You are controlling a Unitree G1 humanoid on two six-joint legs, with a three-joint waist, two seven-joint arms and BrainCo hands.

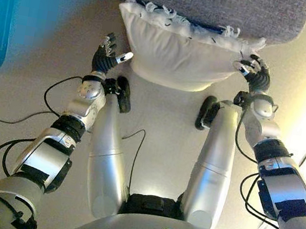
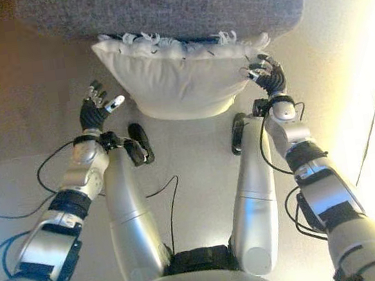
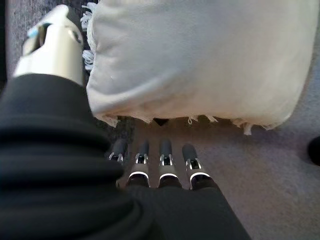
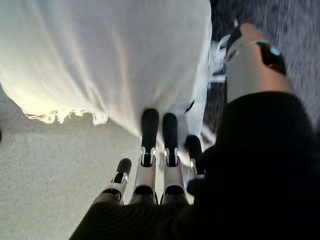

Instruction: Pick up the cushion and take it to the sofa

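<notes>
Cushion [image 1: 178, 56] soft, light, I reckon; grip both ends. Right robot hand [image 1: 254, 72] touching, left robot hand [image 1: 106, 54] beside, both spread.

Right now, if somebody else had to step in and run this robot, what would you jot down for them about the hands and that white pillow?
Left hand: open, beside the cushion's left end, not touching it.
Right hand: open, straight fingers pressed against the cushion's right end.
Cushion: white, fringed, leaning against the front of the grey sofa, its lower edge near the floor. Whether it rests on the floor I cannot tell.
Done: cushion brought up to the sofa.
Left: it does not look to be on the seat, so probably close both hands on its ends, lift and set it there.
</notes>
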